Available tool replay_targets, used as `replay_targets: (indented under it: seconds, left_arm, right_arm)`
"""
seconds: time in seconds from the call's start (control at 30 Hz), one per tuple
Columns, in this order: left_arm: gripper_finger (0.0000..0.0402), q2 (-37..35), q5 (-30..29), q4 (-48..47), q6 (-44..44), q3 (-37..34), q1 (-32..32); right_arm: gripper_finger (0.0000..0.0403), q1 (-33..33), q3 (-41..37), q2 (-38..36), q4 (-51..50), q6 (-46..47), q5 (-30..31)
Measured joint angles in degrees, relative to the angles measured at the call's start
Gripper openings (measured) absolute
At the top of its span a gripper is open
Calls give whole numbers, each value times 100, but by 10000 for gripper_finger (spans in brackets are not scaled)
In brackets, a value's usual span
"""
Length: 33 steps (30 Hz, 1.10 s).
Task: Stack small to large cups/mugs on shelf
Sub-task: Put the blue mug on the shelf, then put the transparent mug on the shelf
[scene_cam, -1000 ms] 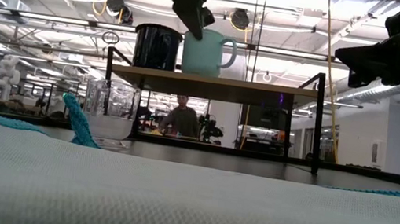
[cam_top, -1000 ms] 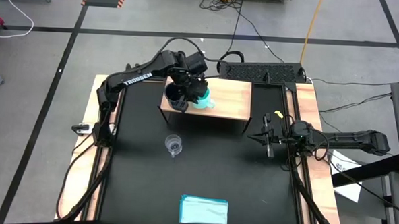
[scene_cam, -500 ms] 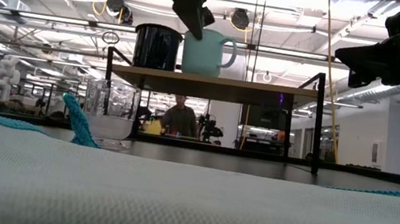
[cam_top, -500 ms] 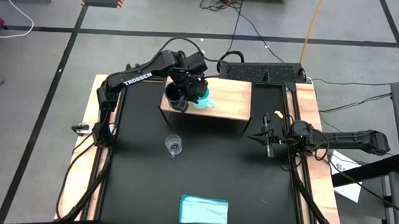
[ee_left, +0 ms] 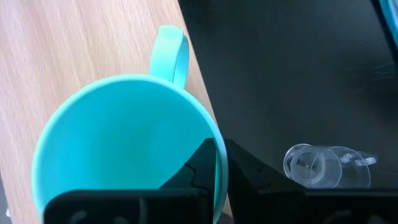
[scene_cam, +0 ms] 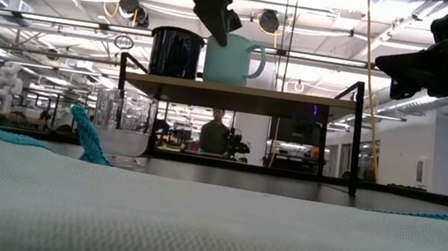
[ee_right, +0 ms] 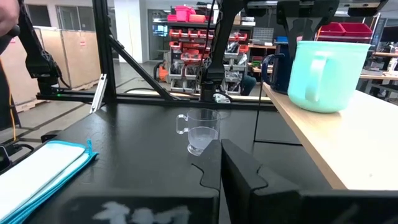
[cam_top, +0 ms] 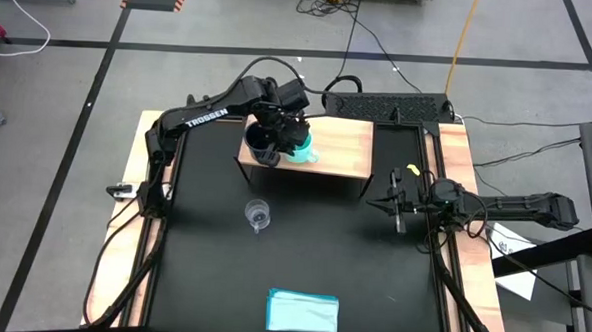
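My left gripper [cam_top: 289, 138] is clamped on the rim of the turquoise mug [scene_cam: 233, 60], one finger inside the bowl and one outside against the wall, seen plainly in my left wrist view. The mug appears to stand on the wooden shelf [cam_top: 339, 148], its handle pointing away from my fingers. Just beside my jaws, on the far side from that handle, stands the dark navy mug [scene_cam: 175, 52], also on the shelf and very near the turquoise one, perhaps touching.

The small glass cup [cam_top: 258, 216] sits on the black table [cam_top: 372, 269], below and in front of the shelf, well apart from my left jaws. My right gripper [cam_top: 397, 204] waits raised over the table's right side, fingers close together with only a narrow slot between them, holding nothing.

The risks, as I judge them: if I lift the turquoise mug to nest it in the navy one, a thin rim grip could let it swing or slip, since the handle's weight sits off to one side. With the two mugs so close, any sideways drift could knock the navy mug toward the shelf's edge. Opening my jaws carelessly could drag the mug along by the inside finger. The glass cup looks light and could tip if grabbed off-centre.

A folded blue cloth [cam_top: 303, 311] lies at the table's near edge.
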Motion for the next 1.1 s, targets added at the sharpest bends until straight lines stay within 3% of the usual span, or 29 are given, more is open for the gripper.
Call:
replay_targets:
  seconds: [0.3,1.1]
  left_arm:
    - [20,12,0,-4,7,0,2]
    - [154,12,132,26,-171,1,4]
  right_arm:
    - [0,-1,-1,53,4,-2,1]
    - [0,1,-1,50,11,17,1]
